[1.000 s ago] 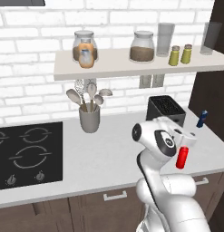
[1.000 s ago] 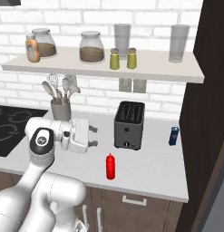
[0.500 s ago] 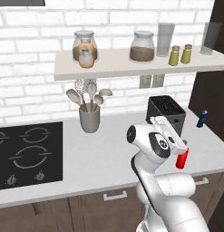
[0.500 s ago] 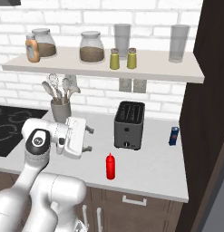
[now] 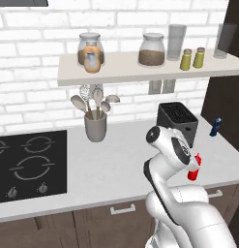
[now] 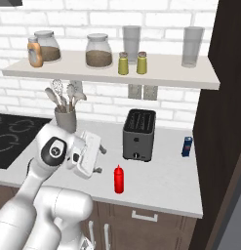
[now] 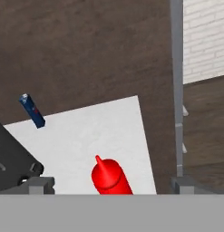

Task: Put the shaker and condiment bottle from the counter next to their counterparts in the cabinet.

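Ahead of open fingers [image 7: 36, 185]: condiment bottle [image 7: 110, 177].

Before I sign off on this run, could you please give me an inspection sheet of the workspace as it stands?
Surface: pale counter, with a black hob at one end.
Job's things: red squeeze bottle upright near the counter's front edge; two yellow-green shakers side by side on the wall shelf; orange bottle at the shelf's other end.
Clutter: toaster, utensil pot, small blue bottle; two jars and two glasses on the shelf.
End effector: open, holding nothing, beside the red bottle without touching it.
Cables: nothing seen.
Surroundings: white brick wall, wall socket, dark tall cabinet, drawers under the counter.
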Controlling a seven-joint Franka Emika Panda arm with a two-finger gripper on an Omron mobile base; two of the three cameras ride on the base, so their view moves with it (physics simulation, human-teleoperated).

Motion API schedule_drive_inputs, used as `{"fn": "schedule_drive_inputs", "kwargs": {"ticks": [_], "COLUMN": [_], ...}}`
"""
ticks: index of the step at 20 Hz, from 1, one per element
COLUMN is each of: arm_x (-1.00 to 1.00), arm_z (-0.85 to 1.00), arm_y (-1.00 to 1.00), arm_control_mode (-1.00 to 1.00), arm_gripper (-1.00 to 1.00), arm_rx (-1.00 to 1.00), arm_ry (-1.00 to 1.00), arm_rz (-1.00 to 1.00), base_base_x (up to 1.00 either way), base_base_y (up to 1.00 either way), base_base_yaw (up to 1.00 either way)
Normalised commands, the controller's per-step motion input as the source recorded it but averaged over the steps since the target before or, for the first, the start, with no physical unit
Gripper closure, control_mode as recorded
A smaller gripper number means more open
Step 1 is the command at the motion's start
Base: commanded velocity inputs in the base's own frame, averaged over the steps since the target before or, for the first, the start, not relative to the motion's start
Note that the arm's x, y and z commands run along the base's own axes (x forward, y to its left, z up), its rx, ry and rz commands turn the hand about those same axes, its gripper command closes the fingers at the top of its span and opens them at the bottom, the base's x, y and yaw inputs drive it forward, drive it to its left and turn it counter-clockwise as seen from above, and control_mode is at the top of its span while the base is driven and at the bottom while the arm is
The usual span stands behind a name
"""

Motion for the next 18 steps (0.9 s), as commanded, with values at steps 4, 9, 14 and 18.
{"fn": "schedule_drive_inputs", "kwargs": {"ticks": [4, 9, 14, 18], "arm_x": [0.00, 0.00, 0.00, 0.00], "arm_z": [-0.06, -0.21, -0.53, -0.66], "arm_y": [-0.03, -0.05, -0.18, -0.27], "arm_control_mode": [-1.00, -1.00, -1.00, -1.00], "arm_gripper": [-1.00, -1.00, -1.00, -1.00], "arm_rx": [0.03, -0.04, -0.03, -0.02], "arm_ry": [0.00, 0.00, -0.03, -0.04], "arm_rz": [0.00, 0.00, 0.00, 0.00], "base_base_x": [0.00, 0.00, 0.00, 0.00], "base_base_y": [0.00, 0.00, 0.00, 0.00], "base_base_yaw": [0.00, 0.00, 0.00, 0.00]}}
